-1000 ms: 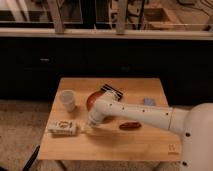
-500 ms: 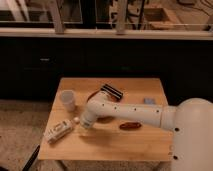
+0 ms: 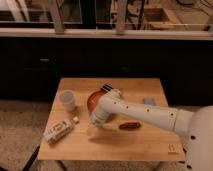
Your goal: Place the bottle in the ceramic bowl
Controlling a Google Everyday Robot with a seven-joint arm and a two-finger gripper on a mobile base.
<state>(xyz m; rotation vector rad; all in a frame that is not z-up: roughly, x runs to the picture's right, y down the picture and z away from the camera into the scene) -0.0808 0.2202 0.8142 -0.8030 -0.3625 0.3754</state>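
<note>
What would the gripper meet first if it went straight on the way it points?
The gripper points down in front of the ceramic bowl; likely it meets the table top just beneath, short of the lying bottle. Depth is unclear.

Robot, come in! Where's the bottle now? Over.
Gripper low over table, just right of bottle. Bottle lying flat, outside ceramic bowl. Cup stands close left of bowl.

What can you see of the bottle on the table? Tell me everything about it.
The bottle is small, squat and white, plastic by its look, with a pale yellowish label bearing dark markings. It lies on its side near the wooden table's front left corner, cap end angled toward the gripper, which hangs just to its right, apparently not touching it.
</note>
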